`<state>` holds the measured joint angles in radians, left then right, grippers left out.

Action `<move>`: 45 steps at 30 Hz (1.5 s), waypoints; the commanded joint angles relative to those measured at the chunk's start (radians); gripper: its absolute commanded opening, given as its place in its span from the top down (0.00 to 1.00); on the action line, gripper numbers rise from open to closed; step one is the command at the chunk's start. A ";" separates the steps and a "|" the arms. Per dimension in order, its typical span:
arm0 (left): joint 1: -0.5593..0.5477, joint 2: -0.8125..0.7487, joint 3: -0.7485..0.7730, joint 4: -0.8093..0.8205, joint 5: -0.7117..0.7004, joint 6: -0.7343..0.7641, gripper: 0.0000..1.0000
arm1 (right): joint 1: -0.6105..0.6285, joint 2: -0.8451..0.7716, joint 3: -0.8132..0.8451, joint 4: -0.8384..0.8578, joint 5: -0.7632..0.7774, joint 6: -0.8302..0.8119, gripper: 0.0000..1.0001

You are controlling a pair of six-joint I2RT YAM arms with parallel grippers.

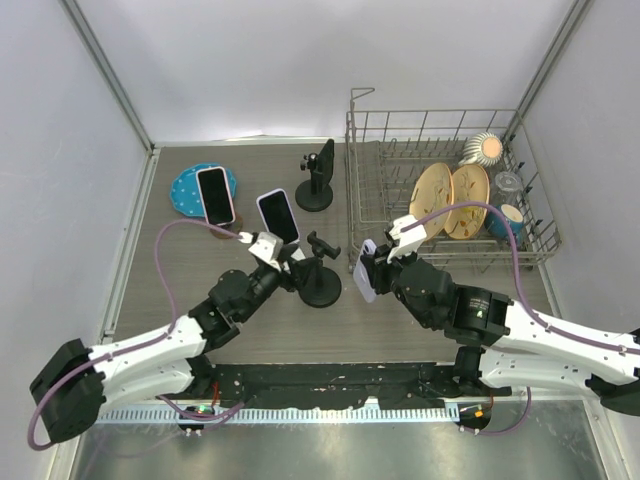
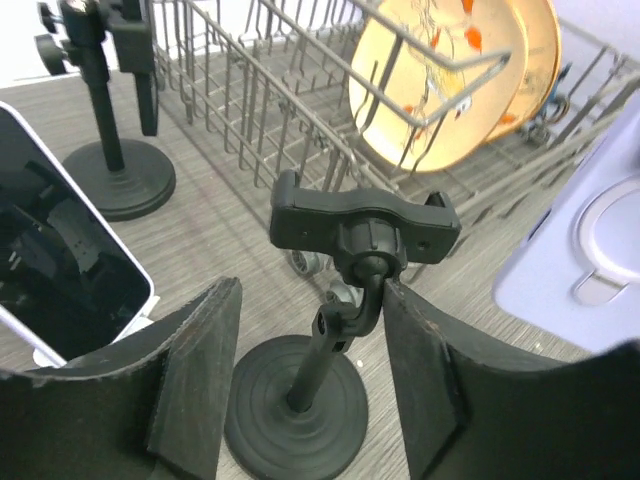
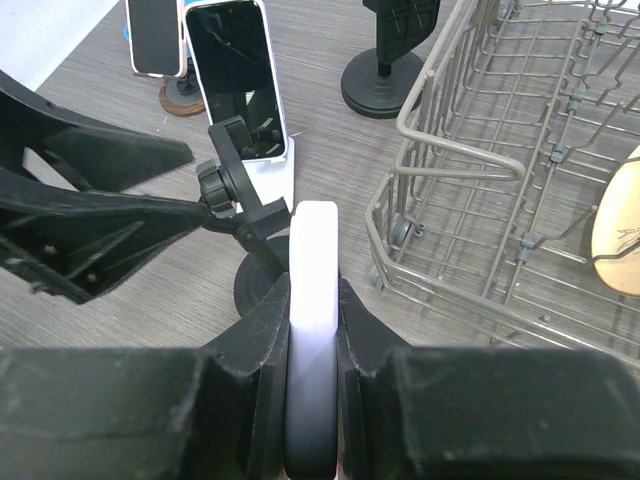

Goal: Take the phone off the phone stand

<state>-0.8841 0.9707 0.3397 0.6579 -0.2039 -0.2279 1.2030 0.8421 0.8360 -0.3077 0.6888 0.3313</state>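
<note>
The lavender phone (image 1: 367, 272) is clear of the black phone stand (image 1: 320, 282) and sits just right of it, above the table. My right gripper (image 1: 377, 264) is shut on the phone, which shows edge-on between the pads in the right wrist view (image 3: 313, 290). The stand's clamp (image 2: 365, 225) is empty. My left gripper (image 2: 310, 330) is open and straddles the stand's post above its round base (image 2: 295, 410). Its right finger (image 2: 430, 370) touches the stand's neck. The phone's back shows at the right of the left wrist view (image 2: 590, 250).
A wire dish rack (image 1: 380, 215) with two yellow plates (image 1: 450, 195) stands at the right. A second black stand (image 1: 316, 182) is behind. One phone (image 1: 279, 217) leans on a white holder, another (image 1: 214, 195) stands in a wooden-based holder at a blue plate (image 1: 186, 190).
</note>
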 commanded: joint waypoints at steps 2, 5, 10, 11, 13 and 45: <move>-0.003 -0.179 0.048 -0.213 -0.095 -0.024 0.27 | 0.004 -0.003 0.075 0.027 0.009 0.031 0.99; -0.004 -0.277 0.100 -0.369 -0.109 -0.045 0.17 | 0.004 0.005 0.113 -0.008 0.008 0.049 0.99; -0.010 -0.323 0.222 -0.547 -0.088 -0.080 0.06 | 0.004 0.049 0.241 -0.086 0.001 0.090 0.99; -0.013 -0.316 0.248 -0.570 -0.080 -0.080 0.03 | 0.004 0.083 0.267 -0.100 0.006 0.100 0.99; -0.027 -0.284 0.323 -0.633 -0.060 -0.076 0.01 | 0.003 0.123 0.353 -0.154 0.044 0.145 0.99; -0.380 0.137 0.515 -0.097 -0.627 0.548 0.10 | -0.122 0.431 0.715 -0.148 0.149 0.397 0.99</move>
<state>-1.2594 1.0794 0.8623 0.3058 -0.7300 0.2180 1.0851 1.3556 1.5669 -0.5838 0.8093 0.6704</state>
